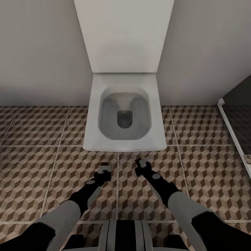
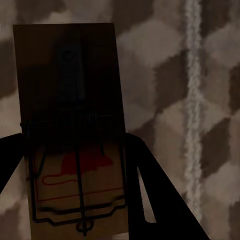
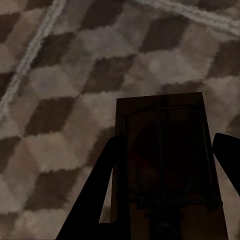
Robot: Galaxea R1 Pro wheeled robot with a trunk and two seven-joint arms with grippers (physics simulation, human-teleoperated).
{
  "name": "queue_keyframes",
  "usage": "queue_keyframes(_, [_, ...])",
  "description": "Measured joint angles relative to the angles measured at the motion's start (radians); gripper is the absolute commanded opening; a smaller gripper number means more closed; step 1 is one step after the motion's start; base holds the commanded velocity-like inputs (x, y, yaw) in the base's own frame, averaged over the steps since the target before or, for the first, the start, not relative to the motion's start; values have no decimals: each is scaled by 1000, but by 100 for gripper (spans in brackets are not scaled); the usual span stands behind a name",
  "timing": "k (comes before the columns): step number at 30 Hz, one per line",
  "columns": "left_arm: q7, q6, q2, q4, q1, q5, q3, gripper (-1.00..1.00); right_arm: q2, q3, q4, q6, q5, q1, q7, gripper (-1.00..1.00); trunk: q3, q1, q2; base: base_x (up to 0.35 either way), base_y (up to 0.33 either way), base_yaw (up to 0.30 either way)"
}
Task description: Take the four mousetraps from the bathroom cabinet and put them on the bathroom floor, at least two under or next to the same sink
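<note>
While gripped, mousetraps (image 2: 72,135) lengthwise along pincers (image 1: 104,168)

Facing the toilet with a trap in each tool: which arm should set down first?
Neither is clearly better: left tool and right tool hang level over the bathroom floor, each gripping a mousetrap. No sink in view.

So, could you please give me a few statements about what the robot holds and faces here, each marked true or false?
1. Each gripper holds a mousetrap. True: left gripper grips the left mousetrap, right gripper grips the right mousetrap.
2. The robot faces the sink. False: it faces a white toilet.
3. The toilet lid is up. True.
4. The floor is plain white. False: it has a brown cube pattern.
5. The left mousetrap has a red patch. True.
</note>
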Motion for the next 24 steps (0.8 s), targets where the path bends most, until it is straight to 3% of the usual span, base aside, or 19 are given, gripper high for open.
queue_keyframes(24, [1,5,-1,6,0,-1,0,-100,0,0,0,-2,1,1,0,-100,0,0,0,0,0,0])
